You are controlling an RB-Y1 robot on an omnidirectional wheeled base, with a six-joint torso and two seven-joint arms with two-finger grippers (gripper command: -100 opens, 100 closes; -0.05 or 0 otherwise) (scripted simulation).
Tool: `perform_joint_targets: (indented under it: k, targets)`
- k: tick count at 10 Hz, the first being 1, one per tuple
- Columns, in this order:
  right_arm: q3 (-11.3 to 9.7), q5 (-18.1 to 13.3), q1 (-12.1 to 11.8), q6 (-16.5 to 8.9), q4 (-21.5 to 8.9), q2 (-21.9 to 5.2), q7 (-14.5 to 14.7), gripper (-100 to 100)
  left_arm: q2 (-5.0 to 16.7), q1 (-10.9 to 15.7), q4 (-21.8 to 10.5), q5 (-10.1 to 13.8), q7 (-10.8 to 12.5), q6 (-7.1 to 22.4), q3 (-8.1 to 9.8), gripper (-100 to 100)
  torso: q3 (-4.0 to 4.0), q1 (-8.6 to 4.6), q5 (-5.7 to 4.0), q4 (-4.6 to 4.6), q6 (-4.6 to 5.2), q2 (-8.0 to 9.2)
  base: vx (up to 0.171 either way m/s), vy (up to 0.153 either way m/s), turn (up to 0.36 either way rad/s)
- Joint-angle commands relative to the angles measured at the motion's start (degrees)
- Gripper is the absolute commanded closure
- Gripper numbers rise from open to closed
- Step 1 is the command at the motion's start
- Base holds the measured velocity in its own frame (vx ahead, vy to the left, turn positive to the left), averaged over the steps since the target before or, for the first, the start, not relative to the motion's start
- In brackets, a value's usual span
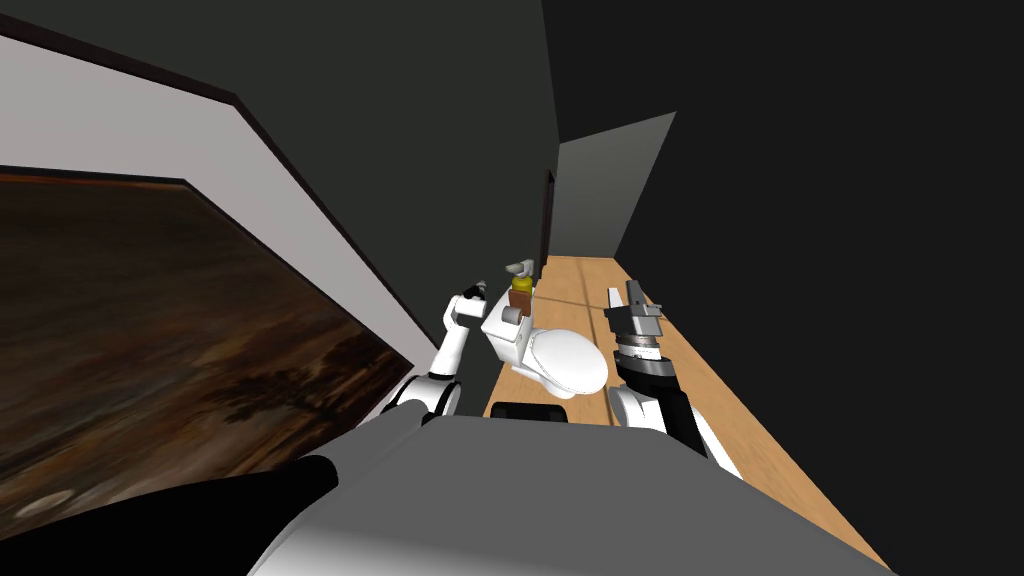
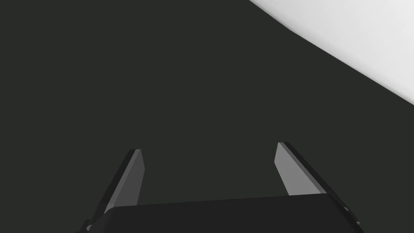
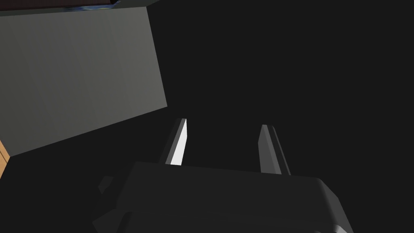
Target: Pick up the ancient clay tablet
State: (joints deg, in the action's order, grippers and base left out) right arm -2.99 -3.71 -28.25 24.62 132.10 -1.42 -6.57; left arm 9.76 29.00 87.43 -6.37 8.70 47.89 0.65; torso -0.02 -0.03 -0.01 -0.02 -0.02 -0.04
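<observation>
A white toilet (image 1: 560, 362) stands on the wooden floor just ahead of me. On its tank sit a small brown block (image 1: 520, 299), which may be the tablet, a yellow and grey item (image 1: 518, 275) behind it, and a grey roll (image 1: 513, 316) nearer me. My left gripper (image 1: 472, 293) is raised just left of the tank; in its wrist view the left gripper (image 2: 209, 147) is open with nothing between the fingers. My right gripper (image 1: 622, 296) hangs right of the toilet bowl, and in its own view the right gripper (image 3: 223, 123) is open and empty too.
A dark wall (image 1: 400, 150) runs close along the left, with a large brown picture (image 1: 150, 330) on a white panel. The wooden floor (image 1: 720, 400) forms a narrow strip toward a grey wall (image 1: 600, 200). A black area lies to the right.
</observation>
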Motion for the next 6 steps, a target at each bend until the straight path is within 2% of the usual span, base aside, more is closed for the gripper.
perform_joint_targets:
  k: [1, 2, 3, 5, 6]
  targets:
    - [0.00, 0.00, 0.00, 0.00, 0.00, 0.00, 0.00, 0, -0.10, 1.91, -1.09, 0.21, 0.07, 2.86, -0.04, -100, 0.00, 0.00, 0.00, 0.00, 0.00, 0.00, 0.007, -0.005, 0.006]
    - [0.00, 0.00, 0.00, 0.00, 0.00, 0.00, 0.00, 0, -0.10, 1.91, -1.09, 0.21, 0.07, 3.72, -0.04, -100, 0.00, 0.00, 0.00, 0.00, 0.00, 0.00, 0.000, 0.000, 0.000]
    - [0.00, 0.00, 0.00, 0.00, 0.00, 0.00, 0.00, 0, -0.15, 4.61, -3.75, 1.00, 0.16, 5.82, -0.04, -100, 0.01, 0.02, 0.01, 0.00, -0.01, 0.02, 0.009, -0.003, 0.013]
    - [0.00, 0.00, 0.00, 0.00, 0.00, 0.00, 0.00, 0, -0.15, 5.31, -3.75, 1.00, 0.16, 8.05, -0.04, -100, -0.01, 0.01, 0.00, -0.01, -0.01, -0.01, 0.008, -0.002, 0.000]
    - [0.00, 0.00, 0.00, 0.00, 0.00, 0.00, 0.00, 0, -0.19, 7.90, -6.41, 1.90, 0.25, 10.25, -0.04, -100, 0.00, 0.02, 0.01, -0.01, -0.01, 0.01, 0.013, -0.001, 0.006]
